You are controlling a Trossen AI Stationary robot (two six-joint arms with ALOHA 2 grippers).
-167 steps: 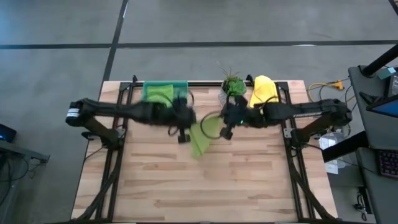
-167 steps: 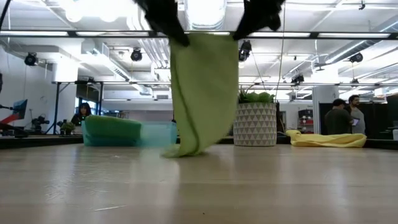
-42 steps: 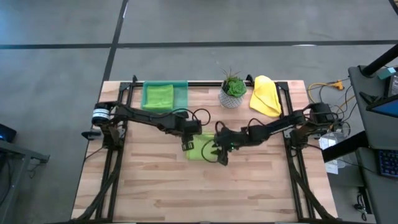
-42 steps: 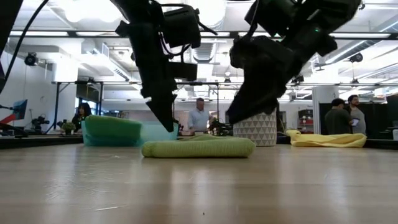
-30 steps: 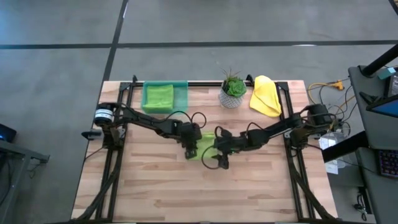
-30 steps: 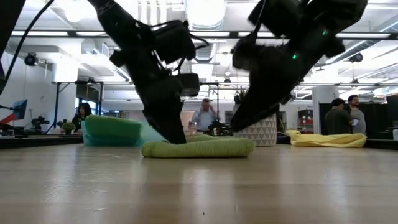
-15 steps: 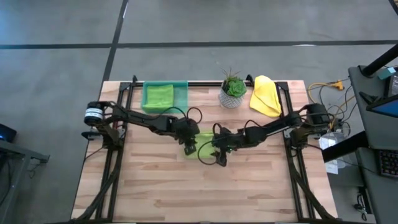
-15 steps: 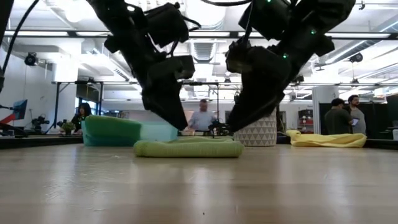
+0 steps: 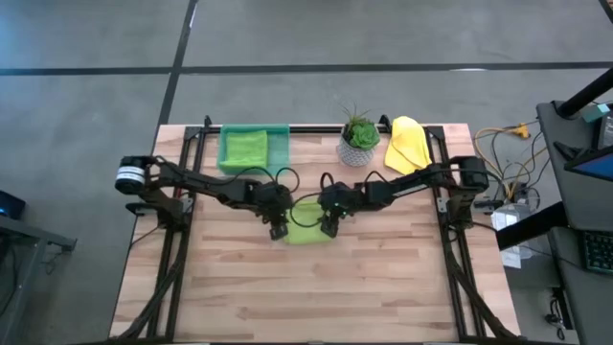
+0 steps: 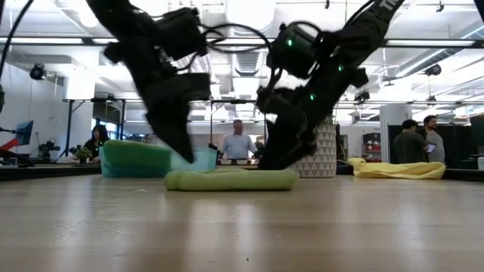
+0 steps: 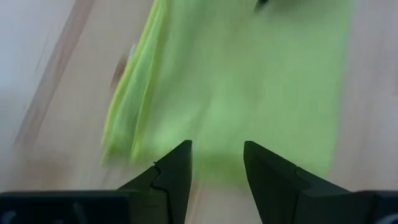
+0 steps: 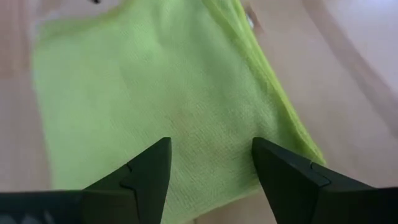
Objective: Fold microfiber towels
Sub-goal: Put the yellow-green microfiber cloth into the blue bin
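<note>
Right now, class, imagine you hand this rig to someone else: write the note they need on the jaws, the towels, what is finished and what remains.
Left gripper: jaws open, empty, over one edge of the folded lime green towel.
Right gripper: jaws open, empty, over the opposite edge.
That towel lies flat, folded, at the table's middle.
A second green towel sits folded in the green tray at the back.
The yellow towel lies unfolded beside the potted plant.
Left: stow the folded towel, probably in the tray, then fold the yellow one.
</note>
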